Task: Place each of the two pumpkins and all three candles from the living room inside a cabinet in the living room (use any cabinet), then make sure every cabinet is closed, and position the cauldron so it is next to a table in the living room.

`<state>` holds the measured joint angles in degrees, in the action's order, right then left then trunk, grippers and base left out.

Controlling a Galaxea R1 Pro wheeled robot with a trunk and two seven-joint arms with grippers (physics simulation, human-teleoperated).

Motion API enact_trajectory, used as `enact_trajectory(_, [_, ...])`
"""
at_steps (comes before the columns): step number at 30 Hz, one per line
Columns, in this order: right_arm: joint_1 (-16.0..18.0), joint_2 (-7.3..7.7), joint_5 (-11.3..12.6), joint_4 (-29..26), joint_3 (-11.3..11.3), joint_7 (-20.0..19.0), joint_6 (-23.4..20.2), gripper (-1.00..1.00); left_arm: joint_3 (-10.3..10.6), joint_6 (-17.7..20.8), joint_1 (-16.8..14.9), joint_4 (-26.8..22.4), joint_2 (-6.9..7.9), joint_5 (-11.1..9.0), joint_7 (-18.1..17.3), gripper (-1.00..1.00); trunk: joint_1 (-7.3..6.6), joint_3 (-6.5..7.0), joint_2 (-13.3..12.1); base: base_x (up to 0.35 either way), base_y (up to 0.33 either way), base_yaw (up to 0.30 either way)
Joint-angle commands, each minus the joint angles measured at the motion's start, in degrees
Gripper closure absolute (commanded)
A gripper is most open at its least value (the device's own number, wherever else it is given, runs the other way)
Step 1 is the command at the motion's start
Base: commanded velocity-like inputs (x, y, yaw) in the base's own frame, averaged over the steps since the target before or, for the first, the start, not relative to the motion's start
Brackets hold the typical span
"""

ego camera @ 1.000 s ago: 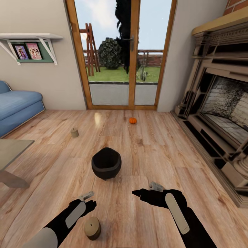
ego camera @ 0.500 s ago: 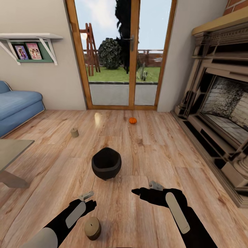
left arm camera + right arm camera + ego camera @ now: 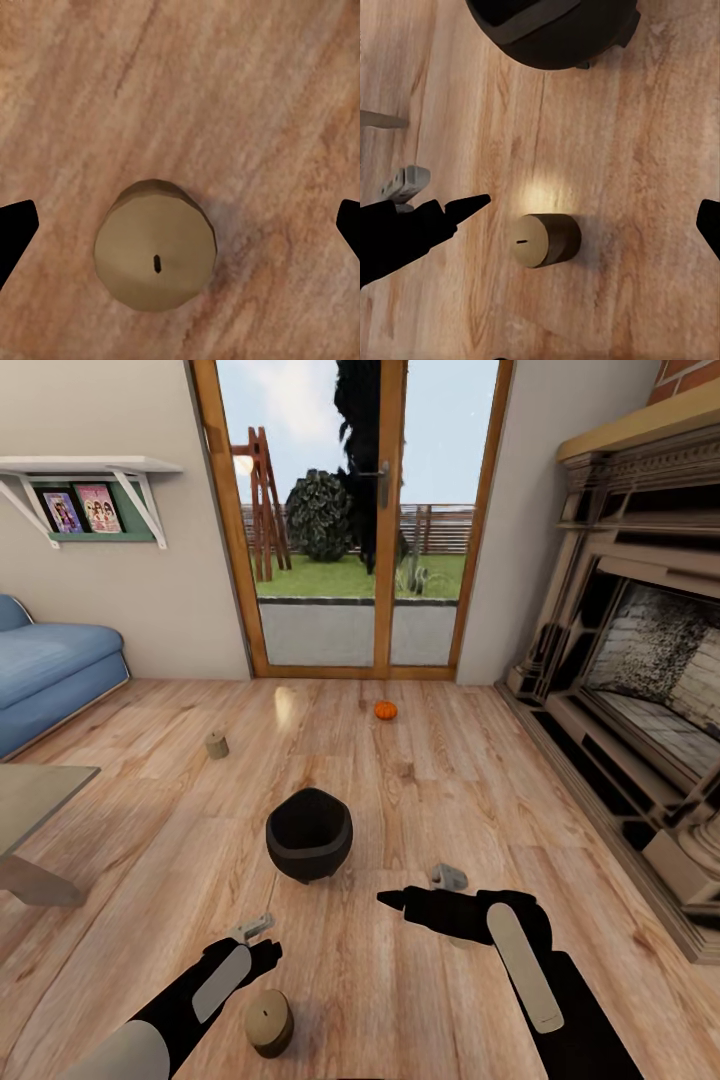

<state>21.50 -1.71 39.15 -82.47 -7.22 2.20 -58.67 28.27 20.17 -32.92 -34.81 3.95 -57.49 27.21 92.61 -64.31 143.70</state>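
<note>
Cauldron (image 3: 309, 834), black and wide-mouthed, stood upright on the wooden floor (image 3: 450, 800) in the middle of the room, ahead of both arms; the right wrist view caught its bulging side (image 3: 556, 30). At the head view's left edge a corner of the tabletop (image 3: 35, 790) showed, well apart from the cauldron. The left gripper (image 3: 262, 942) hung over a squat candle (image 3: 269, 1022) that stood on the floor close to the robot, its fingers (image 3: 15, 229) spread wide on either side of the candle (image 3: 155, 246) and not touching it. The right gripper (image 3: 420, 895) hovered to the right of the cauldron, fingers released and grasping nothing. A second candle (image 3: 217, 745) stood farther off to the left, and a small orange pumpkin (image 3: 386, 710) lay near the glass doors (image 3: 350, 510).
</note>
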Motion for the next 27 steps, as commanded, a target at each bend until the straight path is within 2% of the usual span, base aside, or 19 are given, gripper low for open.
enact_trajectory(1, [0.03,-0.04,0.17,-0.08,0.00,0.24,-0.22,-1.00,0.41,0.05,-0.04,-0.11,0.10,-0.43,0.47,-1.00,-0.01,-0.05,0.02,0.000,0.000,0.000])
enact_trajectory(8, [0.03,0.16,0.29,-0.29,0.14,-0.05,-0.40,-1.00,0.38,0.05,-0.04,-0.02,0.00,-0.43,0.47,-1.00,-0.01,-0.05,0.02,0.000,0.000,0.000])
enact_trajectory(14, [0.03,0.10,0.31,-0.32,0.11,-2.69,-0.63,-1.00,0.40,0.05,-0.04,0.01,0.00,-0.43,0.47,-1.00,-0.01,-0.05,0.02,0.000,0.000,0.000])
enact_trajectory(27, [0.03,0.11,0.31,-0.37,0.22,-3.07,-0.80,-1.00,0.47,0.05,-0.04,0.18,0.14,-0.43,0.47,-1.00,0.32,-2.93,0.20,0.000,0.000,0.000])
